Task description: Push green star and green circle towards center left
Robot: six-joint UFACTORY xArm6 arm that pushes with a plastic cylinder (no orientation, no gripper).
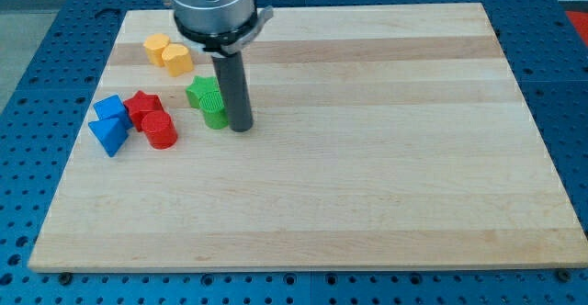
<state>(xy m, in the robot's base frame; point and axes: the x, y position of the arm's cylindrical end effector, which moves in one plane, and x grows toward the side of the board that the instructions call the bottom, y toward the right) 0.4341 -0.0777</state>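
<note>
The green star (202,92) and the green circle (215,113) sit together on the wooden board (367,176), left of centre, the circle just below and right of the star. My tip (241,128) rests on the board right beside the green circle, on its right side, touching or nearly touching it. The dark rod rises from there to the arm's head at the view's top.
Two yellow blocks (168,54) lie near the view's top left. A red star (141,107) and a red cylinder (160,129) sit left of the green pair. A blue cube (109,108) and a blue triangle (109,135) lie near the left edge.
</note>
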